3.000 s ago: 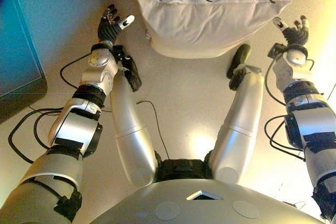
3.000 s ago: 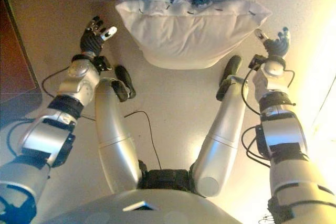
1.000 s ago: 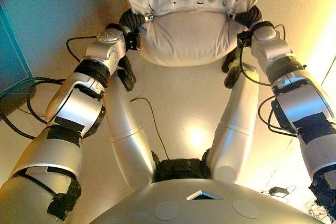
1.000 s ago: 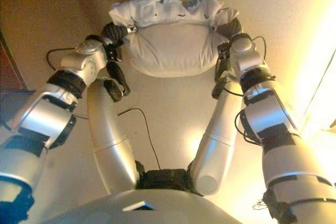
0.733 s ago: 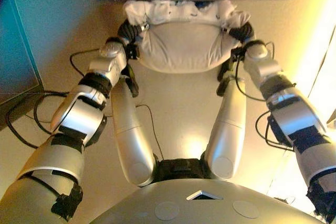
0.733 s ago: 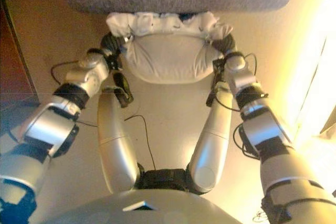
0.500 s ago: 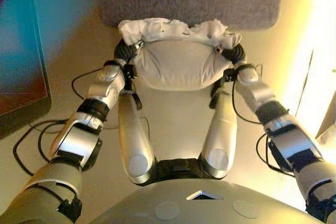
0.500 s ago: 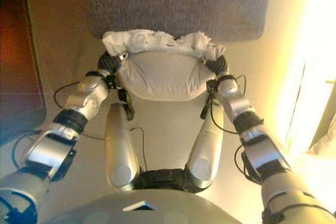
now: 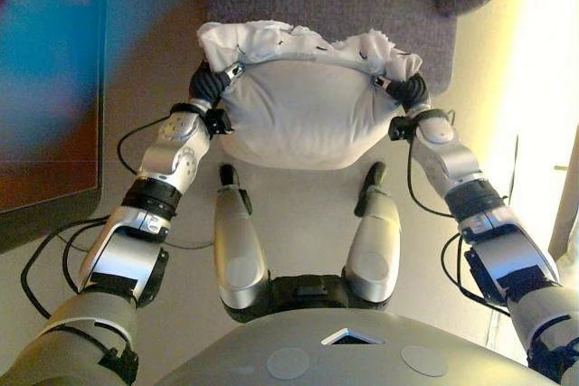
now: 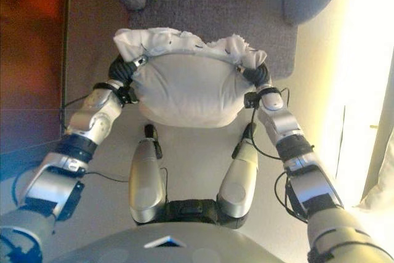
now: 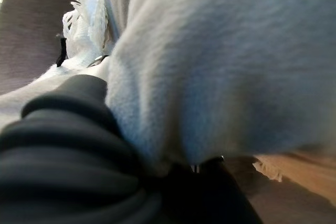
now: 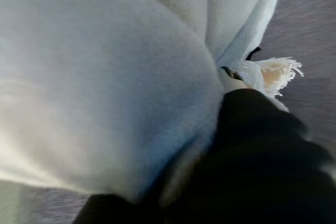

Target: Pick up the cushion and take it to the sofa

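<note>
White fabric cushion with fringed upper edge (image 9: 303, 115): held off the floor between the two hands, one at each side, in front of the robot's chest. Its fringed edge overlaps the front of the seat of the grey upholstered sofa (image 9: 344, 2), which lies beyond both hands.

Left hand (image 9: 210, 88): dark ribbed cover pressed against the cushion's left side, just under the fringed corner. Fingers buried in the fabric and mostly curled; in the left wrist view the cushion fills the picture past the cover.

Right hand (image 9: 409, 92): dark ribbed cover against the cushion's right side, below the opposite fringed corner. Fingers likewise hidden in the cloth and mostly curled.

Beige floor (image 9: 298, 196): below the cushion.
</note>
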You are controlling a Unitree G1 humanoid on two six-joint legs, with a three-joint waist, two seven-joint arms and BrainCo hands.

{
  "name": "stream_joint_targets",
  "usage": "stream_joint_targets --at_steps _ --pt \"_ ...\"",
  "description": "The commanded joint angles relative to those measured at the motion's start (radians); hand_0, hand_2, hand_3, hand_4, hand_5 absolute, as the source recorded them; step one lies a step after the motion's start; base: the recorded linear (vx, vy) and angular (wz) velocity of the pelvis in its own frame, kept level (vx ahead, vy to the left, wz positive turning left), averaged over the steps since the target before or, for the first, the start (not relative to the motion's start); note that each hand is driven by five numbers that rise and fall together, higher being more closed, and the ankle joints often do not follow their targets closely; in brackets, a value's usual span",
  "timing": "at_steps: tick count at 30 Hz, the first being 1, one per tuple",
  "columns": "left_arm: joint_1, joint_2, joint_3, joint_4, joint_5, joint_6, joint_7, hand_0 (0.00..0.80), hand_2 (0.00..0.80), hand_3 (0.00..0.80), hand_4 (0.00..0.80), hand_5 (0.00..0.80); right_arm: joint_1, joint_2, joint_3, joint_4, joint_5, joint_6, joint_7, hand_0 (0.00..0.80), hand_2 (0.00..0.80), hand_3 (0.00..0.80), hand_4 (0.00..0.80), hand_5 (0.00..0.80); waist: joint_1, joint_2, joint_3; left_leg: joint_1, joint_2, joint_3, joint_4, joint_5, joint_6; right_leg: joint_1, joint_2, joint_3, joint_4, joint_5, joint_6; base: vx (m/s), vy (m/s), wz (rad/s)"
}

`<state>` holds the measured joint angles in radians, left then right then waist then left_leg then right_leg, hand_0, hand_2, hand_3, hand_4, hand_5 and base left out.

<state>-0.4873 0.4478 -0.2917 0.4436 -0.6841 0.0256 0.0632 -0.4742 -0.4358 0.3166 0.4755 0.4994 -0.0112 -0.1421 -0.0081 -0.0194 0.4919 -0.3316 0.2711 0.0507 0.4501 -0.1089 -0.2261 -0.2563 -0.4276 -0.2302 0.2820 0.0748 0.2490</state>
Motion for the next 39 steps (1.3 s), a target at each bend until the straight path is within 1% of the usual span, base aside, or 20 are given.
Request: stream_joint_targets --at_steps 1,5,10,11,12,14,17,18,20,22,24,26,28,30,32,33,35,36,38,39 --pt "0.026 -0.078 -0.008 -0.102 0.106 -0.161 0.048 0.800 0.800 0.800 0.800 0.800 0.078 0.073 -0.023 -0.068 0.012 -0.148 -0.034 0.800 0.800 0.800 0.800 0.800 0.022 -0.009 -0.280 0.064 -0.014 0.049 -0.148 0.088 0.057 0.049 -0.022 0.011 -0.093 0.055 0.001 0.202 -0.001 0.13" --pt "0.104 -0.089 0.011 -0.113 0.119 -0.151 0.092 0.800 0.800 0.800 0.800 0.800 0.122 0.097 -0.008 -0.112 -0.019 -0.124 -0.034 0.800 0.800 0.800 0.800 0.800 0.027 -0.004 -0.345 0.171 -0.030 0.012 -0.215 0.086 0.066 0.126 0.008 0.041 -0.143 0.046 0.007 0.198 0.034 0.13" --pt "0.202 -0.076 0.068 -0.158 0.088 -0.157 0.092 0.800 0.800 0.800 0.800 0.800 0.145 0.094 -0.018 -0.171 0.012 -0.086 0.009 0.800 0.800 0.800 0.800 0.800 0.045 -0.001 -0.396 0.270 -0.080 -0.065 -0.272 0.057 0.083 0.200 0.035 0.094 -0.196 0.047 0.007 0.148 0.080 -0.30" --pt "0.203 -0.072 0.075 -0.160 0.084 -0.158 0.093 0.800 0.800 0.800 0.800 0.800 0.142 0.098 -0.021 -0.171 0.026 -0.083 0.014 0.800 0.800 0.800 0.800 0.800 0.044 0.001 -0.403 0.287 -0.079 -0.055 -0.286 0.058 0.085 0.211 0.036 0.096 -0.198 0.047 0.006 0.064 0.092 -0.48" --pt "0.197 -0.071 0.078 -0.155 0.085 -0.161 0.093 0.800 0.800 0.800 0.800 0.800 0.143 0.099 -0.026 -0.168 0.031 -0.086 0.020 0.800 0.800 0.800 0.800 0.800 0.039 0.002 -0.409 0.297 -0.074 -0.030 -0.290 0.062 0.084 0.221 0.035 0.089 -0.198 0.046 0.005 0.035 0.092 -0.34" --pt "0.176 -0.075 0.070 -0.143 0.094 -0.163 0.101 0.800 0.800 0.800 0.800 0.800 0.154 0.098 -0.037 -0.163 0.025 -0.097 0.020 0.800 0.800 0.800 0.800 0.800 0.029 0.000 -0.422 0.306 -0.071 0.016 -0.283 0.066 0.080 0.239 0.021 0.059 -0.202 0.057 0.003 0.001 0.073 -0.14" --pt "0.113 -0.088 0.033 -0.136 0.100 -0.143 0.073 0.800 0.800 0.800 0.800 0.800 0.164 0.079 -0.058 -0.169 0.022 -0.104 -0.025 0.800 0.800 0.800 0.800 0.800 -0.001 -0.007 -0.434 0.316 -0.065 0.134 -0.254 0.067 0.074 0.266 -0.014 0.007 -0.178 0.107 0.003 0.016 0.083 0.09" --pt "0.091 -0.093 0.022 -0.127 0.092 -0.138 0.064 0.800 0.800 0.800 0.800 0.800 0.159 0.079 -0.065 -0.160 0.028 -0.102 -0.043 0.800 0.800 0.800 0.800 0.800 -0.004 -0.007 -0.437 0.325 -0.066 0.144 -0.257 0.066 0.076 0.276 -0.021 -0.006 -0.174 0.111 0.007 0.040 0.118 0.57" --pt "0.062 -0.107 0.005 -0.113 0.095 -0.129 0.074 0.800 0.800 0.800 0.800 0.800 0.136 0.087 -0.076 -0.132 0.058 -0.081 -0.070 0.800 0.800 0.800 0.800 0.800 -0.003 -0.011 -0.442 0.342 -0.086 0.136 -0.260 0.048 0.087 0.277 -0.042 -0.014 -0.154 0.142 0.010 0.005 0.142 0.75" --pt "0.043 -0.112 -0.006 -0.112 0.104 -0.113 0.089 0.800 0.800 0.800 0.800 0.800 0.117 0.096 -0.085 -0.115 0.052 -0.064 -0.102 0.800 0.800 0.800 0.800 0.800 -0.005 -0.013 -0.441 0.355 -0.108 0.137 -0.251 0.023 0.102 0.260 -0.065 0.002 -0.129 0.191 0.013 -0.012 0.130 0.21" --pt "0.026 -0.109 -0.012 -0.113 0.117 -0.088 0.094 0.800 0.800 0.800 0.800 0.800 0.106 0.101 -0.098 -0.096 0.045 -0.053 -0.126 0.800 0.800 0.800 0.800 0.800 -0.008 -0.012 -0.441 0.363 -0.126 0.153 -0.243 0.005 0.115 0.240 -0.088 0.010 -0.118 0.252 0.013 -0.024 0.114 0.04" --pt "0.015 -0.099 -0.019 -0.106 0.127 -0.076 0.087 0.800 0.800 0.800 0.800 0.800 0.094 0.102 -0.103 -0.075 0.049 -0.054 -0.135 0.800 0.800 0.800 0.800 0.800 -0.007 -0.007 -0.442 0.363 -0.139 0.159 -0.242 0.000 0.126 0.224 -0.092 0.018 -0.089 0.282 0.013 -0.016 0.150 0.06" --pt "0.007 -0.087 -0.024 -0.092 0.134 -0.062 0.084 0.800 0.800 0.800 0.800 0.800 0.076 0.103 -0.106 -0.046 0.068 -0.052 -0.130 0.800 0.800 0.800 0.800 0.800 0.002 0.003 -0.442 0.359 -0.157 0.165 -0.250 0.000 0.145 0.208 -0.084 0.025 -0.012 0.285 0.013 -0.006 0.228 -0.03" --pt "0.011 -0.081 -0.027 -0.073 0.139 -0.051 0.094 0.800 0.800 0.800 0.800 0.800 0.075 0.105 -0.104 -0.044 0.082 -0.042 -0.125 0.800 0.800 0.800 0.800 0.800 0.003 0.015 -0.441 0.362 -0.174 0.173 -0.272 0.012 0.167 0.188 -0.048 0.050 0.078 0.254 0.001 0.010 0.274 -0.13" --pt "0.020 -0.085 -0.032 -0.054 0.154 -0.053 0.108 0.800 0.800 0.800 0.800 0.800 0.093 0.103 -0.093 -0.050 0.082 -0.052 -0.117 0.800 0.800 0.800 0.800 0.800 -0.004 0.017 -0.446 0.367 -0.188 0.178 -0.303 0.030 0.180 0.185 0.005 0.050 0.097 0.208 -0.016 0.051 0.211 -0.12" --pt "0.022 -0.085 -0.034 -0.048 0.155 -0.057 0.108 0.800 0.800 0.800 0.800 0.800 0.098 0.102 -0.090 -0.048 0.084 -0.058 -0.114 0.800 0.800 0.800 0.800 0.800 -0.007 0.016 -0.447 0.370 -0.192 0.179 -0.308 0.032 0.183 0.187 0.022 0.050 0.096 0.196 -0.020 0.116 0.122 -0.05" --pt "0.026 -0.092 -0.034 -0.025 0.151 -0.076 0.108 0.800 0.800 0.800 0.800 0.800 0.099 0.096 -0.081 -0.022 0.107 -0.077 -0.104 0.800 0.800 0.800 0.800 0.800 -0.021 0.006 -0.451 0.386 -0.207 0.168 -0.316 0.032 0.187 0.191 0.089 0.068 0.051 0.159 -0.036 0.183 0.066 -0.07" --pt "0.030 -0.096 -0.031 -0.021 0.145 -0.080 0.106 0.800 0.800 0.800 0.800 0.800 0.098 0.092 -0.081 -0.015 0.114 -0.078 -0.100 0.800 0.800 0.800 0.800 0.800 -0.027 0.001 -0.452 0.395 -0.213 0.164 -0.318 0.030 0.186 0.194 0.112 0.075 0.026 0.145 -0.041 0.276 0.026 -0.08" --pt "0.045 -0.106 -0.015 -0.021 0.135 -0.080 0.098 0.800 0.800 0.800 0.800 0.800 0.101 0.079 -0.084 -0.007 0.126 -0.073 -0.082 0.800 0.800 0.800 0.800 0.800 -0.054 -0.014 -0.457 0.418 -0.234 0.150 -0.331 0.020 0.185 0.183 0.185 0.110 -0.085 0.104 -0.054 0.362 -0.006 0.00" --pt "0.053 -0.110 -0.011 -0.026 0.137 -0.080 0.093 0.800 0.800 0.800 0.800 0.800 0.104 0.072 -0.086 -0.011 0.127 -0.071 -0.070 0.800 0.800 0.800 0.800 0.800 -0.071 -0.020 -0.457 0.432 -0.246 0.136 -0.339 0.010 0.187 0.162 0.214 0.135 -0.141 0.102 -0.054 0.382 -0.018 0.00"
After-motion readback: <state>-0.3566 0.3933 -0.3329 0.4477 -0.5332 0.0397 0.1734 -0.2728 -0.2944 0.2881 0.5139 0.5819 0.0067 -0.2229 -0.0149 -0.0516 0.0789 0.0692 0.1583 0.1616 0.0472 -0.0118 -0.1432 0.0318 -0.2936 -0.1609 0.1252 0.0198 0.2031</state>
